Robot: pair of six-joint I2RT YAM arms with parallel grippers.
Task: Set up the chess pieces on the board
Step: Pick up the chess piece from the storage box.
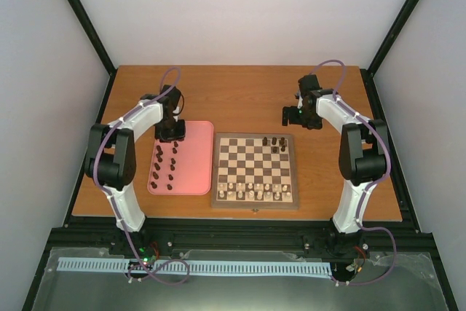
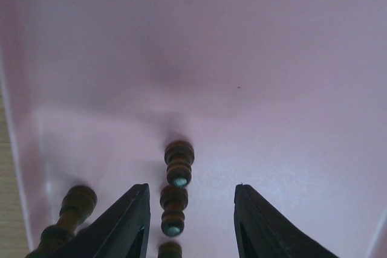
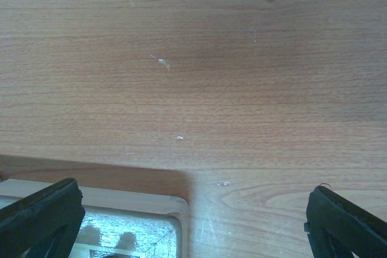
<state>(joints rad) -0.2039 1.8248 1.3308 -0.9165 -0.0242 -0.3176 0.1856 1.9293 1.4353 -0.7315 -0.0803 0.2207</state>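
The wooden chessboard (image 1: 217, 172) lies at the table's near middle. Five dark chess pieces (image 1: 277, 143) stand at its far right. Several more dark pieces (image 1: 164, 165) lie on the pink tray (image 1: 194, 169) left of the board. My left gripper (image 1: 171, 135) hangs open over the tray's far end. In the left wrist view (image 2: 190, 194) a dark piece (image 2: 173, 209) lies between its fingers, nearer the left one, with another piece (image 2: 179, 162) just beyond. My right gripper (image 1: 293, 116) is wide open and empty (image 3: 196, 187) above bare table past the board's far right corner (image 3: 175, 206).
Pale pieces (image 1: 255, 191) fill the board's two near rows. Another dark piece (image 2: 75, 205) lies left of my left finger, near the tray's left wall (image 2: 18, 167). Black frame posts and white walls enclose the table.
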